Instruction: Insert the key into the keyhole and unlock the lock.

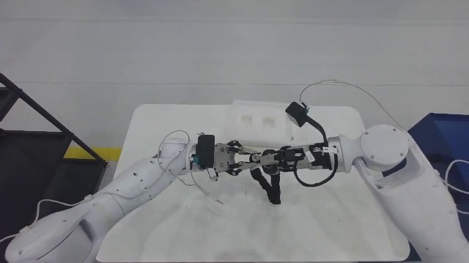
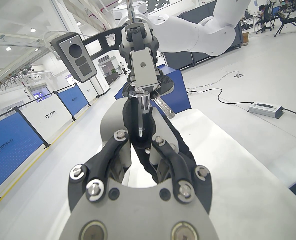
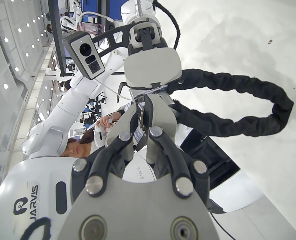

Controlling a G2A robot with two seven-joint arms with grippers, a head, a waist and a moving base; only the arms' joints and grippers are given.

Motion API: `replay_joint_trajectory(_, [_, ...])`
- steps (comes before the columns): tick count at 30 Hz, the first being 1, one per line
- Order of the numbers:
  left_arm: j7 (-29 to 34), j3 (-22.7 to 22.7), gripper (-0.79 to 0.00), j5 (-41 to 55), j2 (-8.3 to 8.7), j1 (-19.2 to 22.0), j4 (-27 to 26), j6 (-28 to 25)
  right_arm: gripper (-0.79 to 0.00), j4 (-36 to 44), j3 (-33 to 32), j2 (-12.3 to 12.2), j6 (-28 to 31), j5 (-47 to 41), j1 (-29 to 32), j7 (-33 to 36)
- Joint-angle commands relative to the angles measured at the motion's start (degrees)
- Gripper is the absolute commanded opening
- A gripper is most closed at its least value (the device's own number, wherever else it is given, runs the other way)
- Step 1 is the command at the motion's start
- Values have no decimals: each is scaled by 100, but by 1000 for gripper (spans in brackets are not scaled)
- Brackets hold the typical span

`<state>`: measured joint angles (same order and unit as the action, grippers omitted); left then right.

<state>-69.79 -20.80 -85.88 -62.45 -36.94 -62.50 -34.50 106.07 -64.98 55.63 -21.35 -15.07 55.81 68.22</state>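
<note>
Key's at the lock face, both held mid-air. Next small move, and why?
Probably ease the right claw straight toward the lock, along its axis, to seat the key before turning. The left claw is shut on the lock, chrome end facing up, and the key meets that end; whether it is fully in cannot be told.

A white table (image 1: 146, 127) carries a pale flat tray (image 1: 260, 116) at its far edge.

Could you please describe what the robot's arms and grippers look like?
The left arm and right arm are glossy white with rounded joints. The left gripper and right gripper have grey bodies, black linkages with silver bolts and black-padded fingers. A black cable curves over the right wrist.
</note>
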Motion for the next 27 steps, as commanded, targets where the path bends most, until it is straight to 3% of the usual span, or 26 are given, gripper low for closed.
replay_joint_trajectory(1, [-7, 20, -785, 51, 1, 18, 35, 6, -785, -11, 2, -3, -2, 2, -28, -19])
replay_joint_trajectory(13, [354, -238, -785, 82, -44, 120, 350, -83, -785, 974, -477, -158, 22, 971, -16, -319])
replay_joint_trajectory(27, [627, -651, -785, 33, -34, -87, 197, -148, -785, 1590, -271, -228, -7, 2431, 124, -814])
